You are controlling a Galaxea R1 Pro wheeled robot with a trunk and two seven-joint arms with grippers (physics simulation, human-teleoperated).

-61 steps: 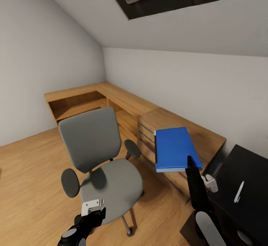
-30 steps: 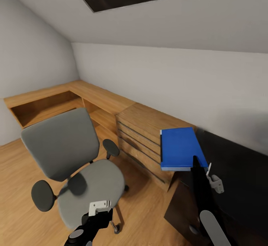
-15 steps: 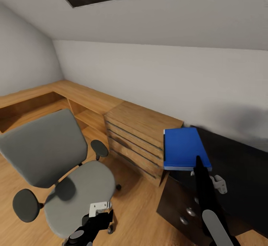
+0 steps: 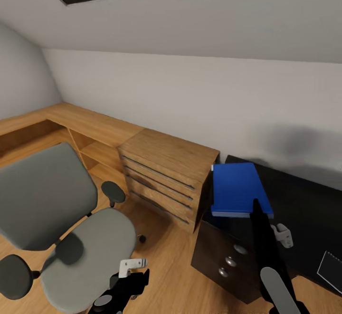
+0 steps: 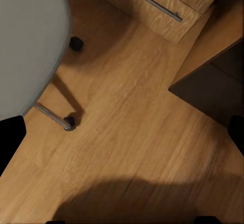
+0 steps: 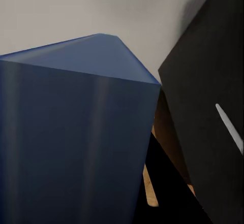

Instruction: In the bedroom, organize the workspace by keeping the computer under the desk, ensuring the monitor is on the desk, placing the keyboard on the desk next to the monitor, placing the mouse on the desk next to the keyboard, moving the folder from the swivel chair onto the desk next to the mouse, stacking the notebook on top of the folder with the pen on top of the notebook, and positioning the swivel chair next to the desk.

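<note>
My right gripper is shut on the near edge of the bright blue folder and holds it flat in the air, above the left end of the glossy black desk. In the right wrist view the folder looms close, and beyond it a thin white pen lies on the black desk top. The grey swivel chair stands on the floor at the left, its seat bare. My left gripper hangs low beside the chair, open and holding nothing, with floor between its fingers.
A light wooden counter with a drawer block runs along the wall and butts against the desk. The desk's dark drawer unit with silver knobs faces me. A dark flat sheet with a pale edge lies at the desk's right. The ceiling slopes low overhead.
The view has swung to the right, so the chair and counter slid left and more of the black desk with its drawer unit came into sight. The folder stays in my right gripper.
</note>
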